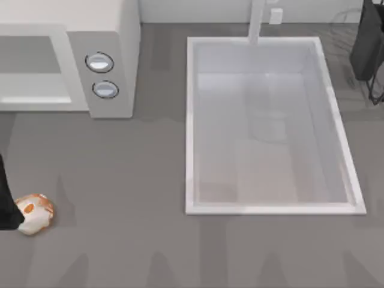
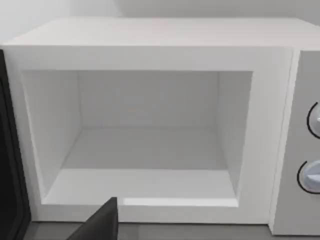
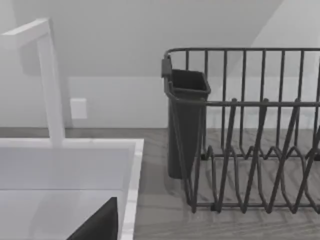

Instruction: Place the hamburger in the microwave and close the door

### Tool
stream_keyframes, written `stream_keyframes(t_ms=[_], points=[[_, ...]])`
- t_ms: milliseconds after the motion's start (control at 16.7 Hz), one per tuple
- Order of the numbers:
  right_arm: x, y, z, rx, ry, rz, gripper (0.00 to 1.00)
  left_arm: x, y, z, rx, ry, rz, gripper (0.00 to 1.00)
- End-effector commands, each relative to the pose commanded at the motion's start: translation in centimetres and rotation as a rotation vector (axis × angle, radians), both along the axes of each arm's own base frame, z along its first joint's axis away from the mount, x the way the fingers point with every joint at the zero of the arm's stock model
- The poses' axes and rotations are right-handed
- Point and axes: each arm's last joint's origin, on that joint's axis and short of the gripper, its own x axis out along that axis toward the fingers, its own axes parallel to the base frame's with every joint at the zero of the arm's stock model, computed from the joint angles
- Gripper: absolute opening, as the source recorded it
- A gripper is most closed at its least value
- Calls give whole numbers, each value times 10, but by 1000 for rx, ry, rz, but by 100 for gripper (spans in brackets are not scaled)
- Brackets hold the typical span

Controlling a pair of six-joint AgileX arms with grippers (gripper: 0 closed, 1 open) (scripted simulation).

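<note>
The hamburger (image 1: 35,213), a small cream lump with orange patches, lies on the grey counter at the front left. My left gripper (image 1: 5,207) shows as a dark shape at the top view's left edge, right against the hamburger's left side. The off-white microwave (image 1: 111,36) stands at the back left, with two round knobs (image 1: 99,62) on its side panel. In the left wrist view its cavity (image 2: 145,145) gapes open and bare. A dark strip beside the opening looks like the door (image 2: 9,165) swung aside. A dark part of the dish rack (image 3: 97,225) shows beyond the sink's far right.
A white sink basin (image 1: 192,120) with a faucet (image 1: 258,21) takes up the middle and right of the counter. A dark wire dish rack (image 3: 250,150) with a utensil cup (image 1: 367,45) stands at the back right. Bare counter lies between hamburger and microwave.
</note>
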Motion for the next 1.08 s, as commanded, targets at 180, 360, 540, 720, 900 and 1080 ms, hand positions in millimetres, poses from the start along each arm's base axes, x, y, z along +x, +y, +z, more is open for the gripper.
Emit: stream_keyframes(t_ms=[180,360,540,720,900,1080], points=[[0,0,0,0,0,0,100,0,0,2,9,7,-2,100],[0,0,0,0,0,0,100,2,-2,15,82,75,-24,100],[0,0,0,0,0,0,100,10,-5,35,213,205,-65,100],[0,0,0,0,0,0,100,28,-9,57,381,384,-136,100],[0,0,0,0,0,0,100,58,-13,72,558,600,-237,100],[0,0,0,0,0,0,100,96,-16,71,712,840,-371,100]])
